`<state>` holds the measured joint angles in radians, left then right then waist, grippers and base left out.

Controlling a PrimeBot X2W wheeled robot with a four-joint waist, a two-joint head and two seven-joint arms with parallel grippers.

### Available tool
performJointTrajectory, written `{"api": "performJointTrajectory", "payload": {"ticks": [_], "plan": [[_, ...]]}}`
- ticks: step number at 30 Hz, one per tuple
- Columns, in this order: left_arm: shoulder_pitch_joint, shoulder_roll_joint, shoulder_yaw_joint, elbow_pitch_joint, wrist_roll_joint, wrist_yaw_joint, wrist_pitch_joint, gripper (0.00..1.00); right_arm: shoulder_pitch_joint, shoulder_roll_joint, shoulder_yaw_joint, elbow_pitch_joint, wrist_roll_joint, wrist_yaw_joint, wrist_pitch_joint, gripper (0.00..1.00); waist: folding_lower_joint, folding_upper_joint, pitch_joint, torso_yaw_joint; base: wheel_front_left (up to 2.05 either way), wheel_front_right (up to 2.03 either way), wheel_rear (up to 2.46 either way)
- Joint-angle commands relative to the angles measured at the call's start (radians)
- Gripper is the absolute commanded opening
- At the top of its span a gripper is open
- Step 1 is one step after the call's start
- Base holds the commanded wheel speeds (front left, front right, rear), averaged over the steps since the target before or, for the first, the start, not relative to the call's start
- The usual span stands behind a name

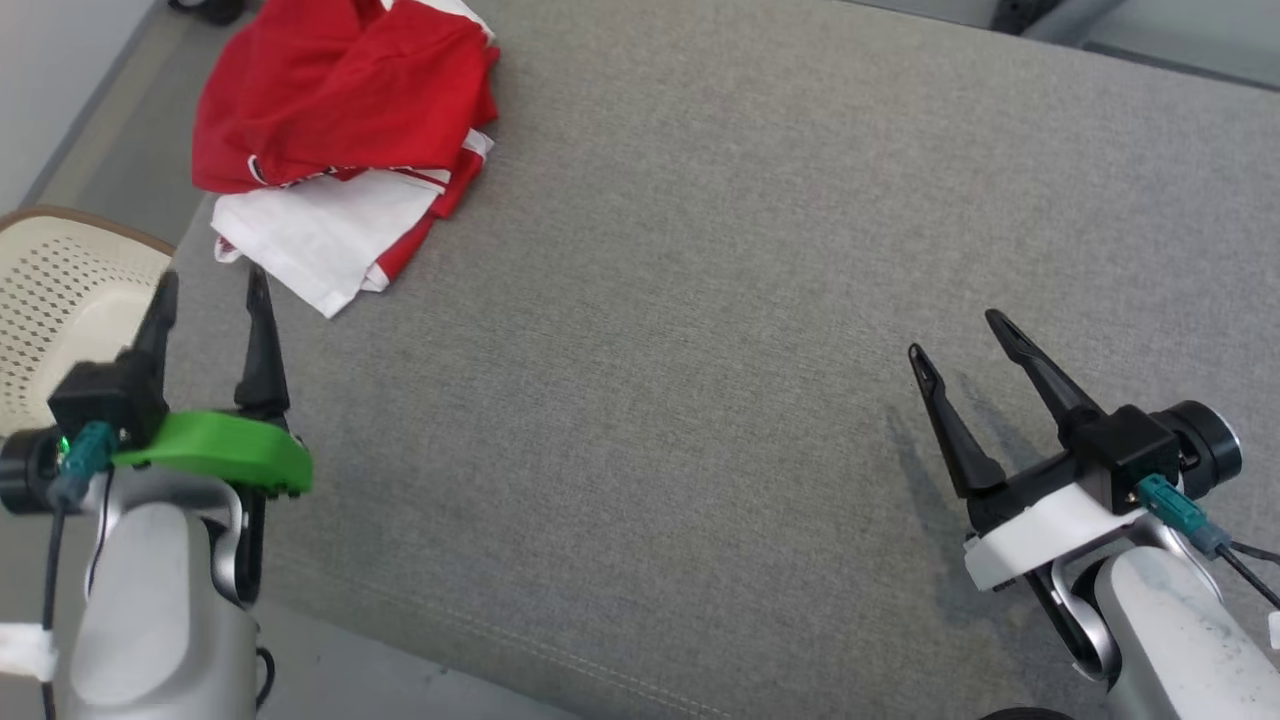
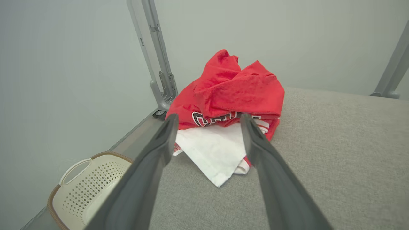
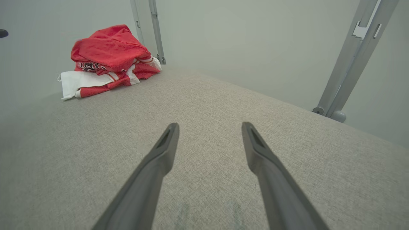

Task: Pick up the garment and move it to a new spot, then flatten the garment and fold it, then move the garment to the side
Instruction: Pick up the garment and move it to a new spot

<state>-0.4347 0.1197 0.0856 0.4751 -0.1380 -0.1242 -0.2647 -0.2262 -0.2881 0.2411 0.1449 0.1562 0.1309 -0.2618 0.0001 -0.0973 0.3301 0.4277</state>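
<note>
Red-and-white garment [image 1: 340,130] lies bunched just ahead of my left tool [image 1: 213,280], whose fingers are apart and empty. My right tool [image 1: 955,335], also spread, sits well away, so I'd lead left.

Garment print: black lettering [image 2: 204,119] with white outlines on the red garment [image 2: 230,92], mostly tucked under a fold.
Legible part: one rounded first letter, a C or G; which one cannot be told.
Rest of the word: hidden.
Same print, right wrist view: too blurred to read.
</note>
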Motion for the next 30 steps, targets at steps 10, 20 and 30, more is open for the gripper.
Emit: {"api": "performJointTrajectory", "payload": {"ticks": [10,20,30], "plan": [[-0.304,0.178,-0.132,0.182,-0.043,-0.006,0.001,1.0,-0.09,-0.034,0.032,-0.03,0.01,0.0,-0.004,1.0,-0.0001,-0.0001,0.208,-0.164,0.0,0.0,0.0],[-0.489,0.298,-0.221,0.398,-0.025,-0.007,0.008,1.0,-0.137,-0.049,0.039,-0.048,0.008,0.0,-0.004,1.0,-0.0001,-0.0001,0.285,-0.228,0.0,0.0,0.0],[-0.619,0.308,-0.236,0.608,-0.033,0.017,0.049,0.0,-0.138,-0.033,0.022,-0.037,0.01,0.0,-0.003,1.0,-0.0001,-0.0001,0.295,-0.256,0.0,0.0,0.0]]}}
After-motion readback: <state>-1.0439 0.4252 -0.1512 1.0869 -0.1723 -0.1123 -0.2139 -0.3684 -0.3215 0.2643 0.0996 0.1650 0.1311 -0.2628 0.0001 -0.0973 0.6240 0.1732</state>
